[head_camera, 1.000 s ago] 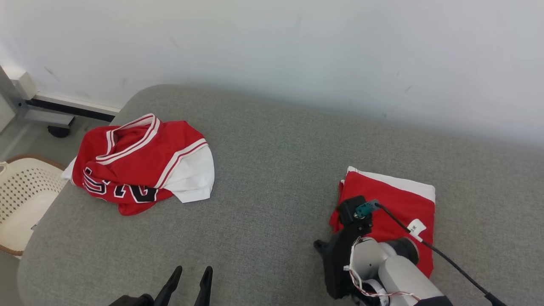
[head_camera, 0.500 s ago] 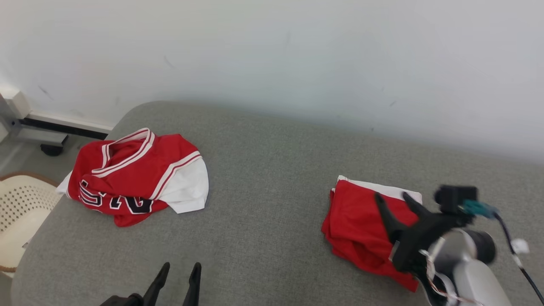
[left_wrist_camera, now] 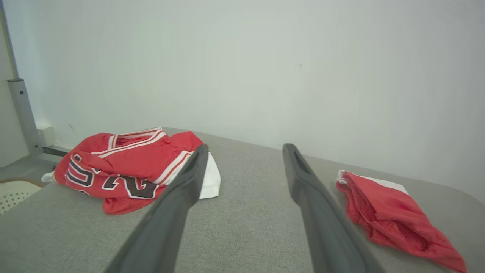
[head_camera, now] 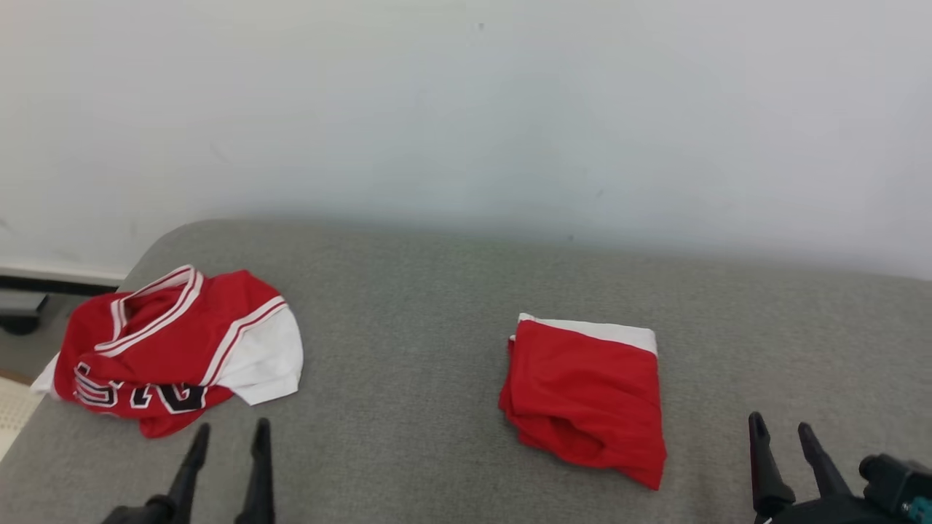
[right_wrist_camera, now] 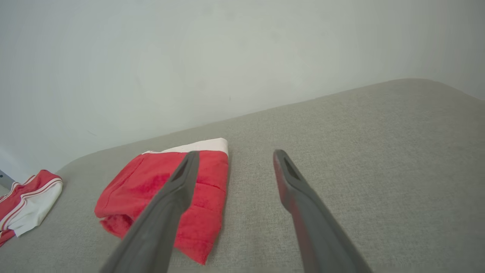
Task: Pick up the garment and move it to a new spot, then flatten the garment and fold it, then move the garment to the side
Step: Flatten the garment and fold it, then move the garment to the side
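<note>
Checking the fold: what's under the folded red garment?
Beneath the folded red garment, a white layer peeks out at the far edge, on grey cushion. Anything between is covered.

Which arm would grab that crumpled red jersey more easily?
Left, probably: the left gripper hangs open close to the crumpled jersey, while the right gripper sits beyond the folded garment.

You are seeing the right gripper showing two long matte-black fingers tapering to blunt tips, just left of a boxy black block that is carrying a small teal connector. Far left of that block, the left gripper is showing a matching pair; its fingers are looking charcoal up close, each one plain.
</note>
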You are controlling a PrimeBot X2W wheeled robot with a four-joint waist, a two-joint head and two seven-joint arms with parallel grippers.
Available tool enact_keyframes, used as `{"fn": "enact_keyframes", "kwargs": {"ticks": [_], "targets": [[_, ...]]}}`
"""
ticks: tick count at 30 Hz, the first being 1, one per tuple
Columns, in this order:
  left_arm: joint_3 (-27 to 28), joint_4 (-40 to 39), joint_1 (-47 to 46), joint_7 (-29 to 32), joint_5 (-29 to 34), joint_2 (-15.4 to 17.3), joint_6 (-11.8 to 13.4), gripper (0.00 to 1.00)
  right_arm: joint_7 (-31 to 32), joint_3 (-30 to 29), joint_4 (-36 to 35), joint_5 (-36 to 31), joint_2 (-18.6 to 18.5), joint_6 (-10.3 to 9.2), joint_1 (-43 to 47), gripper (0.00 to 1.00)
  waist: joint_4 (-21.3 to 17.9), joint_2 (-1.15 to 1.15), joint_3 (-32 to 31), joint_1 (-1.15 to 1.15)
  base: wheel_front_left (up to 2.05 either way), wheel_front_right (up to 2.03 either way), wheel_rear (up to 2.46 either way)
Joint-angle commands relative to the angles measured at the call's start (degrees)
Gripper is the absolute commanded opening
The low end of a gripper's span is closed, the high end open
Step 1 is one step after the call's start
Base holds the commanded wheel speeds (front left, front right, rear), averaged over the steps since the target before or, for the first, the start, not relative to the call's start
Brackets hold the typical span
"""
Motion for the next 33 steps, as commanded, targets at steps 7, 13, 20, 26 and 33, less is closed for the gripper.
{"fn": "enact_keyframes", "kwargs": {"ticks": [7, 13, 20, 26, 33], "targets": [[8.75, -3.43, 3.11, -0.2, 5.04, -5.63, -3.26, 1.0, -2.13, 3.22, 2.3, 1.98, 0.07, -0.11, 1.75, 1.0, -5.28, 0.0, -1.62, 0.0, 0.0, 0.0, 0.0], [12.76, -1.25, 6.5, -0.2, 10.6, -9.2, -7.28, 1.0, -2.46, 8.55, 4.3, -0.6, 0.05, -0.11, 1.74, 1.0, -7.53, 0.0, -1.68, 0.0, 0.0, 0.0, 0.0], [13.26, 5.79, 8.92, -0.16, 17.05, -8.9, -6.51, 1.0, -1.77, 11.04, 5.99, -4.04, 0.04, -0.11, 1.84, 1.0, -8.84, 0.0, -1.62, 0.0, 0.0, 0.0, 0.0], [12.67, 7.01, 7.85, 0.53, 17.35, -8.1, -6.6, 1.0, -1.01, 11.05, 5.65, -4.65, 0.05, -0.11, 1.8, 1.0, -9.01, 0.0, -1.42, 0.0, 0.0, 0.0, 0.0], [14.28, 4.62, 9.04, 0.22, 13.65, -7.14, -9.49, 1.0, -0.2, 11.41, 4.77, -3.05, 0.05, -0.11, 1.76, 1.0, -8.46, 0.0, -1.12, 0.0, 0.0, 0.0, 0.0]]}}
